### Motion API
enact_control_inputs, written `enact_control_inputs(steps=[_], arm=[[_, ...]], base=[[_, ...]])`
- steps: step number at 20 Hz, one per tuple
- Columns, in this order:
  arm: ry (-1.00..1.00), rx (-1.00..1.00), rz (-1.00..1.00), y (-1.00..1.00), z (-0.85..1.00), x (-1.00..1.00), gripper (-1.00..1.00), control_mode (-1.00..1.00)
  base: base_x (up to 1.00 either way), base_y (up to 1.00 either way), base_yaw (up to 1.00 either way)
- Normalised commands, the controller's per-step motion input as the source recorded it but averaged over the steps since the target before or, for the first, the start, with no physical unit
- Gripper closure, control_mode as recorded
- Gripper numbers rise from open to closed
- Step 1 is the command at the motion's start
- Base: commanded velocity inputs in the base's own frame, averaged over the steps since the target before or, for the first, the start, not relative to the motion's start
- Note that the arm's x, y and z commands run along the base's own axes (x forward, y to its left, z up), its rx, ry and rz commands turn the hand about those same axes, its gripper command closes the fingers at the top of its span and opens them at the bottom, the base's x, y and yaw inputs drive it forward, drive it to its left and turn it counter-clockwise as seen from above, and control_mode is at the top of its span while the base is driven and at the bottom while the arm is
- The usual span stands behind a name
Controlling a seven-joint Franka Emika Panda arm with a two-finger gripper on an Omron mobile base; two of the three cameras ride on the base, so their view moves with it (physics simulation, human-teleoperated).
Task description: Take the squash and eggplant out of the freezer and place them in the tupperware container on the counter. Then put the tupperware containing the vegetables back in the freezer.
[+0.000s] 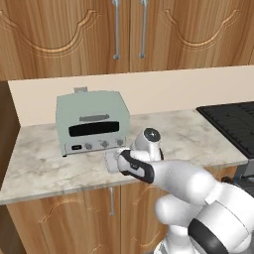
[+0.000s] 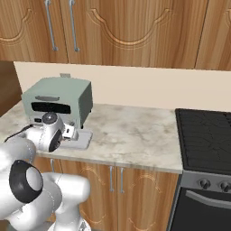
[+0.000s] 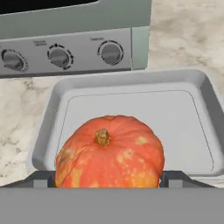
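Table (image 2: 135,135) carries the toaster oven (image 1: 92,121), and the tupperware container (image 3: 131,109) sits right in front of it. Your end effector (image 3: 107,177) hovers over the container, clamped wide on the squash (image 3: 109,151), a finger on each flank. Risk: the squash looks near the container's front rim (image 3: 39,162), so if you release here it could catch the rim and roll onto the table.
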Motion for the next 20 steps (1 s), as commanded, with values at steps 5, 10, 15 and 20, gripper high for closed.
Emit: enact_control_inputs(steps=[5, 10, 15, 20], arm=[[0.01, 0.0, 0.0, 0.21, -0.26, 0.62, 1.0, -1.0], [0.0, 0.0, 0.0, 0.02, -0.17, 0.34, 1.0, -1.0], [0.0, 0.0, 0.0, 0.06, -0.02, 0.32, -1.0, -1.0], [0.0, 0.0, -0.01, 0.0, 0.12, 0.14, -1.0, -1.0]], base=[[0.0, 0.0, 0.0], [0.0, 0.0, 0.0], [0.0, 0.0, 0.0], [0.0, 0.0, 0.0]])
